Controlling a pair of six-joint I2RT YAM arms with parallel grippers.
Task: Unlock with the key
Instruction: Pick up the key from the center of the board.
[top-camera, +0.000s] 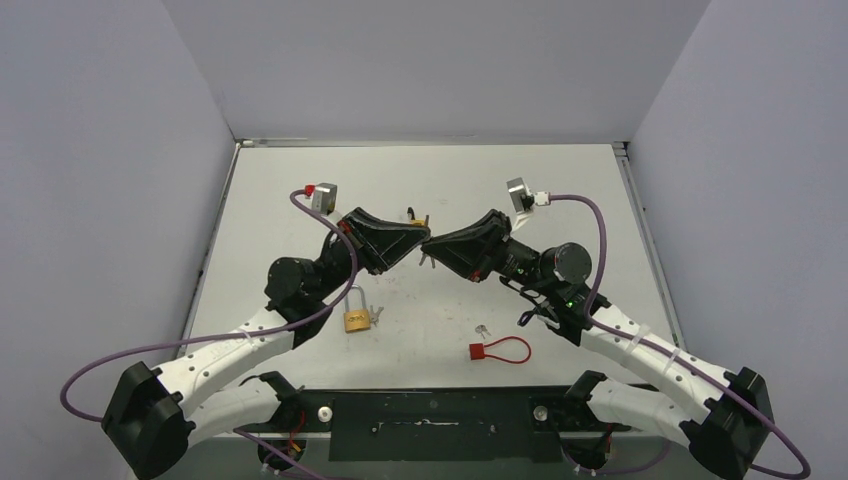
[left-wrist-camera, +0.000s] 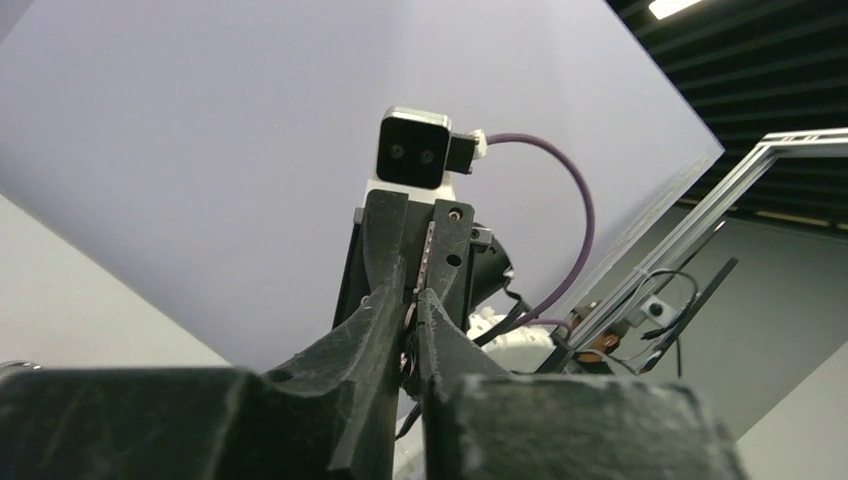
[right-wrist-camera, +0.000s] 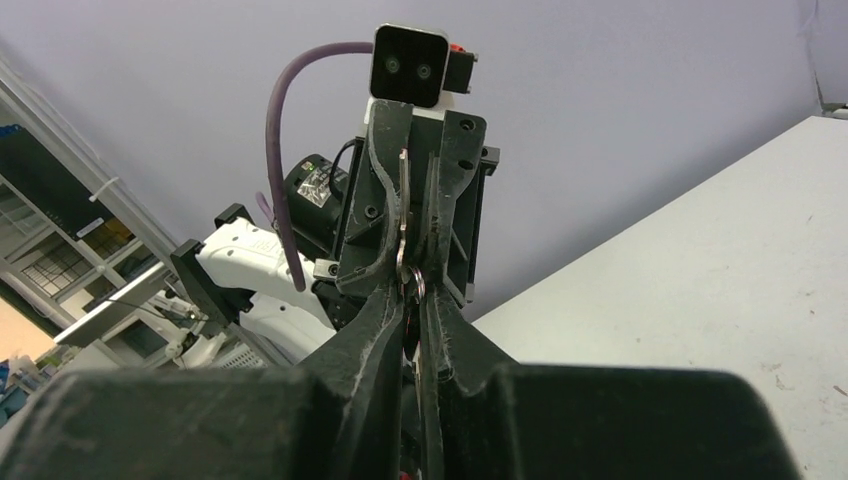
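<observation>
Top external view: I see both arms raised over the table (top-camera: 560, 180), fingertips meeting nose to nose at mid-table.
Left gripper (top-camera: 424, 235): clamped on a key (right-wrist-camera: 402, 215), seen edge-on between its fingers in the right wrist view.
Right gripper (top-camera: 433, 243): fingers pressed together on a flat metal piece (left-wrist-camera: 429, 255); I cannot tell whether that is a second key.
Key ring (right-wrist-camera: 412, 285): right where the two sets of fingertips meet.
Brass padlock (top-camera: 356, 320): lying on the table, shackle pointing away from me, beside the left forearm and well apart from both grippers, on their near side.
Small keys (top-camera: 376, 316): just beside the padlock's right edge.
Loose key (top-camera: 483, 329): on the table under the right arm, near a red cable loop (top-camera: 503, 350).
Writing: the padlock's face is too small for me to read.
</observation>
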